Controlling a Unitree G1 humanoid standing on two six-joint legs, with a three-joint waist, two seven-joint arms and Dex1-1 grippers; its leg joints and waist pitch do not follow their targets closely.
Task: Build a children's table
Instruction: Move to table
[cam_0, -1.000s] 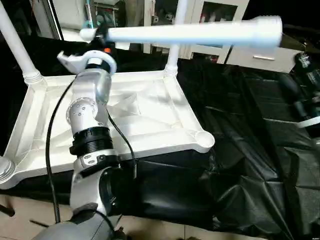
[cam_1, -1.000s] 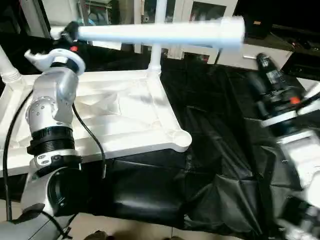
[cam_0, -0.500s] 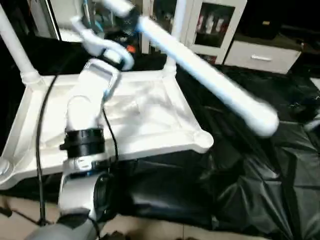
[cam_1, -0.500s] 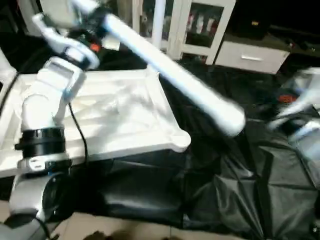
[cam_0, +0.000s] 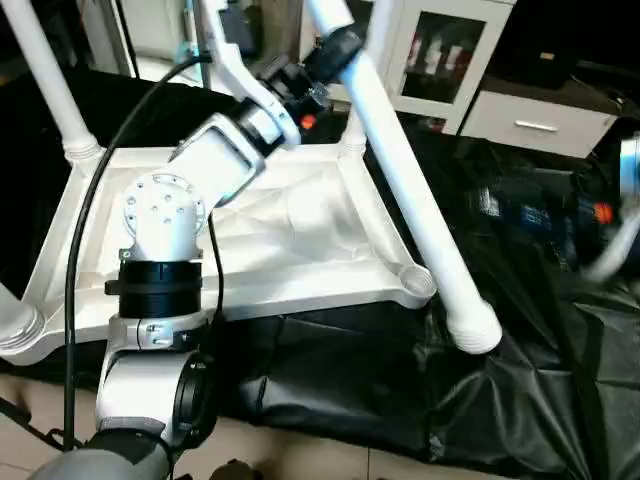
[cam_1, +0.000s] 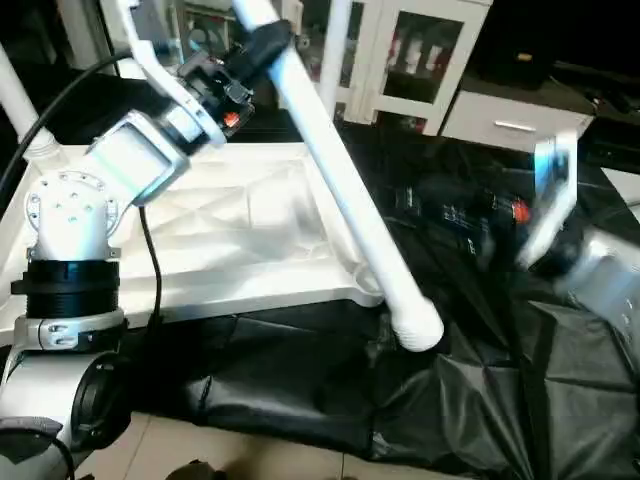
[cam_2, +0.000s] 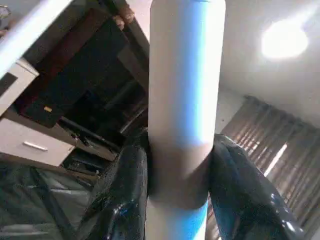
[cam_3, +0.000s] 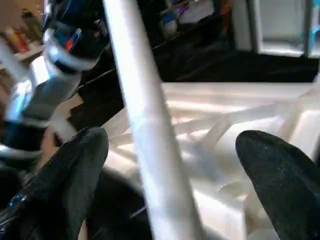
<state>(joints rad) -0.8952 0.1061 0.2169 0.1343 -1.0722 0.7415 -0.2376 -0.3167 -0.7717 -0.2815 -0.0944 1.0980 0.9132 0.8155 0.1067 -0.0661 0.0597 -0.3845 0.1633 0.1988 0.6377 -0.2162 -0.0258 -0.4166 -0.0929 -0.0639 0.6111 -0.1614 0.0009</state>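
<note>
Tabletop (cam_0: 300, 250) lies underside up on black sheeting (cam_0: 520, 400), ribbed X-bracing facing up. Three legs already stand in corner sockets; near-right socket (cam_0: 412, 278) empty. Left gripper (cam_0: 335, 52) is clamped on the fourth leg (cam_0: 410, 200) near its thin end, leg slanting down, wide threaded end low just beside that socket. Right gripper (cam_3: 175, 165) fingers spread wide, holding nothing, leg still ahead of them.
</note>
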